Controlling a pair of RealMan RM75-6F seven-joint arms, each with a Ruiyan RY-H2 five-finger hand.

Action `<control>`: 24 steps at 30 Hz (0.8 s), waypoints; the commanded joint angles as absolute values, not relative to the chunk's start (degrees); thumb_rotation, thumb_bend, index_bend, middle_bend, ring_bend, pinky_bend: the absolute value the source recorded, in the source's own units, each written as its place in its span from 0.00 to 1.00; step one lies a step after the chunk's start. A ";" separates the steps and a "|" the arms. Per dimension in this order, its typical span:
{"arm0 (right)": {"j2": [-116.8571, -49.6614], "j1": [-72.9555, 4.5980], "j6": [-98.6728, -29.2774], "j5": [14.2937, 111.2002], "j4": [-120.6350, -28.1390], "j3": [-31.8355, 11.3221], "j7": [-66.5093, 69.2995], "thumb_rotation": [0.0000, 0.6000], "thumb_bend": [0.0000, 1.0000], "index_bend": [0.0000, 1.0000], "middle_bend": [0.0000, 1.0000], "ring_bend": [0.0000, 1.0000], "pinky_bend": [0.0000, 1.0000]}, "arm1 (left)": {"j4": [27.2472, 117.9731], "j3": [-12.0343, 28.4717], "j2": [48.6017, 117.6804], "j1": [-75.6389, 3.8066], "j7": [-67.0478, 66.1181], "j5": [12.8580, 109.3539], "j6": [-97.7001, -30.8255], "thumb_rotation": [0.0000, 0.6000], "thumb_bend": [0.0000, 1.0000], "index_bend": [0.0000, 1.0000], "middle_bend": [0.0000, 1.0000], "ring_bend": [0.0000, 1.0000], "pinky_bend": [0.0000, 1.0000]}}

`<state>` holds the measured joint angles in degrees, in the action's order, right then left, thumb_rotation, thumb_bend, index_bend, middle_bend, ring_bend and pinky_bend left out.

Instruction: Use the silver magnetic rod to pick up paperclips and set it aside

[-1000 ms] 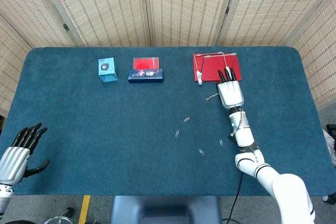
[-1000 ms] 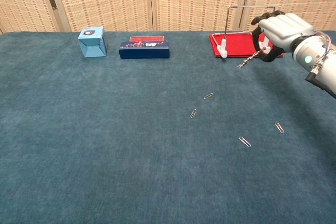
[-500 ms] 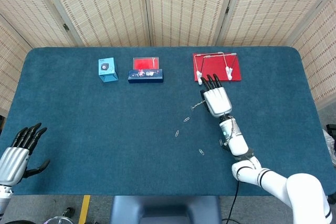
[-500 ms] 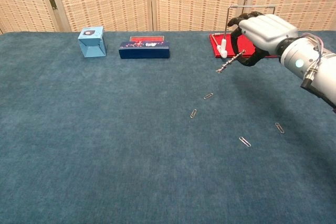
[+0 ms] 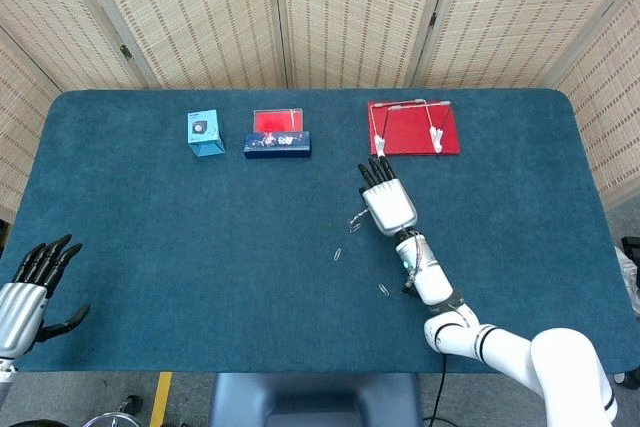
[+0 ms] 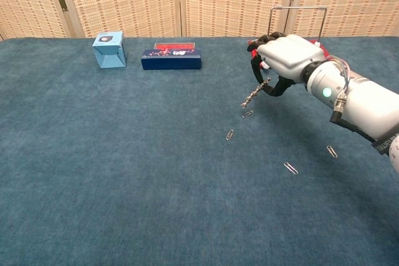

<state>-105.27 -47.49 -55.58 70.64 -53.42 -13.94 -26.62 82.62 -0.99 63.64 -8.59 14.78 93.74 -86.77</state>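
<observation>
- My right hand has swung left from the red stand, fingers gripping the rod
- Rod tip now just above the far clip; pickup should follow
- Left hand open, idle

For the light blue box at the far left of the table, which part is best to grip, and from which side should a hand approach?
Grip the light blue box across its two side walls, coming from above. It stands upright and apart from the dark blue box, so both sides look free. The left hand is open and on that side of the table, so it seems the likelier choice.
</observation>
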 commanded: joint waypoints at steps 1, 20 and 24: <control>-105.91 -47.80 -55.17 70.57 -52.54 -13.69 -26.81 1.00 0.41 0.75 0.14 0.03 0.00 | 82.54 -0.95 63.58 -8.62 14.97 93.65 -86.68 1.00 0.35 0.00 0.00 0.00 0.00; -105.90 -47.56 -55.94 71.63 -51.76 -12.98 -25.39 1.00 0.41 0.75 0.14 0.03 0.00 | 82.39 -0.87 63.66 -8.68 14.89 93.47 -86.40 1.00 0.35 0.00 0.00 0.00 0.00; -105.51 -47.43 -56.40 71.87 -52.37 -13.10 -24.78 1.00 0.41 0.75 0.14 0.03 0.00 | 82.39 -0.87 63.71 -8.62 14.80 93.47 -86.47 1.00 0.35 0.00 0.00 0.00 0.00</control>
<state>-105.57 -47.46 -56.33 71.83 -52.30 -13.06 -24.86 82.39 -0.86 63.70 -8.62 14.81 93.46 -86.47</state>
